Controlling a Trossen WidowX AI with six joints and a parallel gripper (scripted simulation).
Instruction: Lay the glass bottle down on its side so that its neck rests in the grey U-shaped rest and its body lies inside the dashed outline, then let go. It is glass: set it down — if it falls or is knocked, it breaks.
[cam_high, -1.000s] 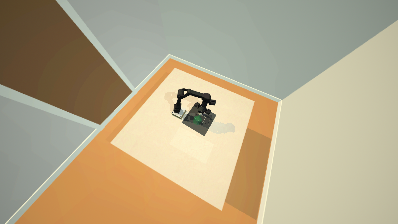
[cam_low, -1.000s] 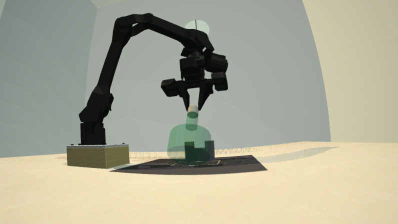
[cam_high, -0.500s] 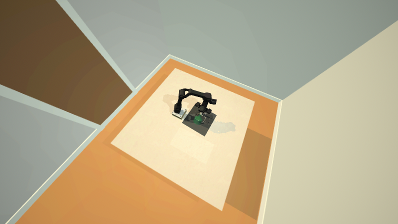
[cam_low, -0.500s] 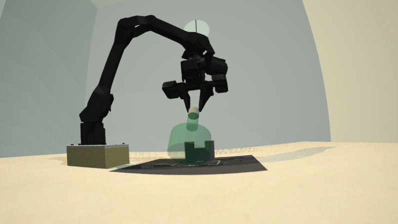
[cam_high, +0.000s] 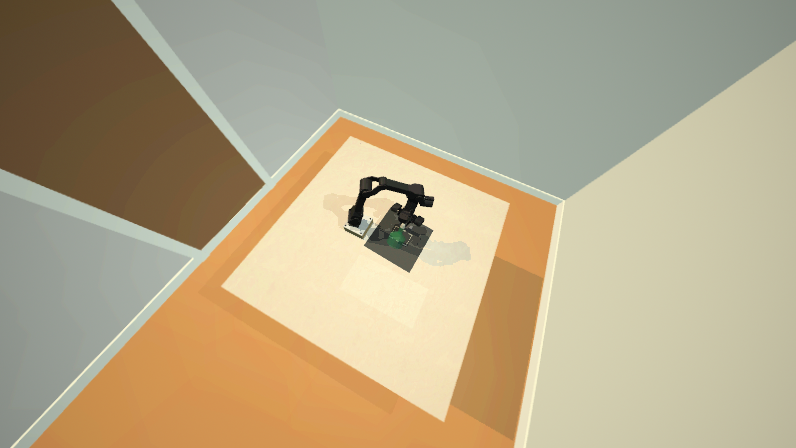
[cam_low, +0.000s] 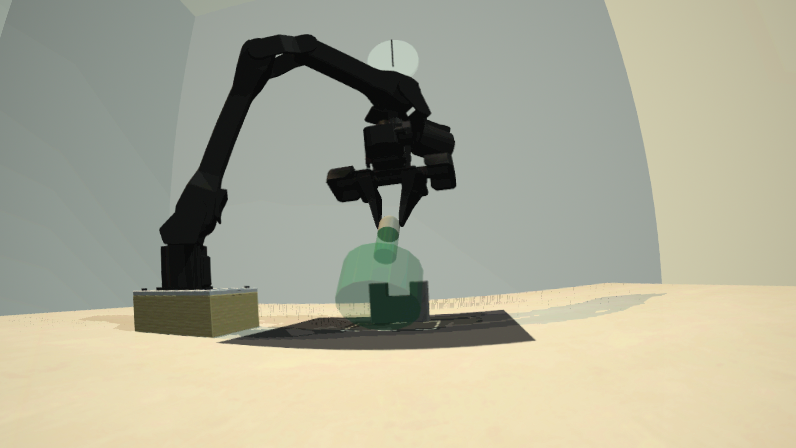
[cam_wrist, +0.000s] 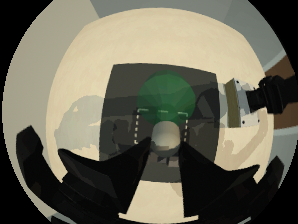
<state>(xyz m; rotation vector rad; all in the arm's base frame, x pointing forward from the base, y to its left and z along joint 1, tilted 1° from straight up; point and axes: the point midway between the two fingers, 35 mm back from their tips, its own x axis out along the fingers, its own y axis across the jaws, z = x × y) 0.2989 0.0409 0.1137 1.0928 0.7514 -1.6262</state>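
Exterior view, entry one: glass bottle (cam_high: 396, 239) (cam_low: 359, 269) (cam_wrist: 166, 92), green, see-through, broad in the body; located on the dark mat (cam_high: 409, 264) (cam_low: 484, 335) (cam_wrist: 125, 72), directly below the gripper (cam_high: 402, 224) (cam_low: 389, 225) (cam_wrist: 165, 143). Attitude: tilted, much nearer upright than lying.

Entry two: gripper, single, fingers pointing down, parted only narrowly and shut on the pale top of the bottle's neck. No second arm to share the work.

Entry three: long axis. From where I stand, it rises from the body to the neck, the top leaning away from me and a touch to the right. The wrist view has the body beyond the fingertips and the neck coming back between them. Across the mat the lean runs roughly crosswise to the direction of the arm's base (cam_high: 362, 232) (cam_low: 172, 314) (cam_wrist: 233, 105).

Entry four: grey U-shaped rest (cam_low: 424, 300) (cam_wrist: 168, 160), upright, seen partly through the glass, on the side toward which the neck tips. Dashed outline (cam_high: 411, 237) (cam_low: 437, 325) (cam_wrist: 136, 127), on the mat; the body overlaps its far edge in the wrist view.

Remarks, by my judgement: lowering is under way, with most of the tipping left. The neck should travel down and toward the rest in an arc, held throughout; an early release could drop the glass.
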